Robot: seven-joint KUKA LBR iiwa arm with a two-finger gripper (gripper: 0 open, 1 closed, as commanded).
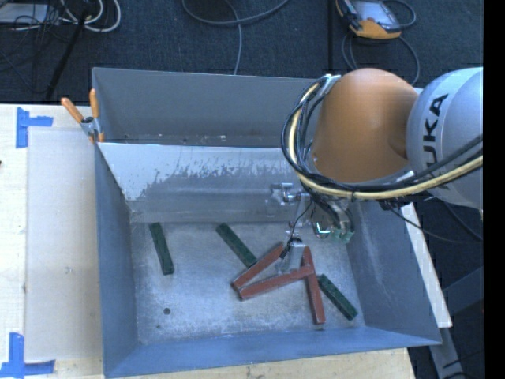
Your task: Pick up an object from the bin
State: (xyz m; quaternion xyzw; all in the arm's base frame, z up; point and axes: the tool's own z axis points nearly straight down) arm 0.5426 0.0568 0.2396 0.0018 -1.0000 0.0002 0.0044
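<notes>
Gripper sits low over three crossed reddish-brown sticks, at 4 o'clock on the floor of the bin. Can't tell how open it is or whether it has anything; the wrist blocks it. Sticks are probably light, stiff, smooth. Best pinched across the narrow width, clear of the overlap. Green stick lies just beside, at 5 o'clock.

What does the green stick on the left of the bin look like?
The green stick is a thin, straight, dark bar, perhaps plastic or painted wood. It lies flat on the left side of the bin floor, its far end leaning slightly left. It looks whole. Only the floor touches it; a second stick lies apart, to its right.
</notes>
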